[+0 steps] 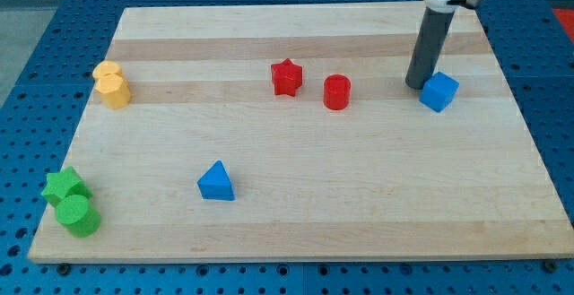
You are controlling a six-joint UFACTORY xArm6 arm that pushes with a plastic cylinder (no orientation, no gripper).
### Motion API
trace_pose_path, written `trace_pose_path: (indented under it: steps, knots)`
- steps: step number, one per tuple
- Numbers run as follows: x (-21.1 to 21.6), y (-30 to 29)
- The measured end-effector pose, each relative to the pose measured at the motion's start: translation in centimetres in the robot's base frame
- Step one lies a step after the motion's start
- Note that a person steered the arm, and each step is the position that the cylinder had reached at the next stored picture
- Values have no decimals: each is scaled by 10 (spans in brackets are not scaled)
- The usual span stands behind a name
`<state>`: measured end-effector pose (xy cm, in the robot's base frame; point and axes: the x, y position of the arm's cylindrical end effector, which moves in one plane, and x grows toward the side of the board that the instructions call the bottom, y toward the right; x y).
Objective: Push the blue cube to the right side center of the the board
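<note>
The blue cube (439, 91) lies on the wooden board (359, 205) near the view's right, in the upper half. My tip (416, 84) is the lower end of the dark rod and rests on the board just left of the blue cube, touching it or nearly so.
A red cylinder (336, 91) and a red star (286, 77) lie left of my tip. A blue triangular block (216, 182) is at lower centre-left. Two yellow blocks (111, 84) sit at the left edge. A green star (65, 186) and a green cylinder (78, 215) sit at the lower left corner.
</note>
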<state>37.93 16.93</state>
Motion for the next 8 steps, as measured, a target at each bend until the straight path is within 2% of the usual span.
trace_pose_path:
  steps: [2, 4, 6, 7, 8]
  knots:
    - [1, -22]
    - [33, -7]
    - [33, 18]
    - [35, 12]
    - [84, -2]
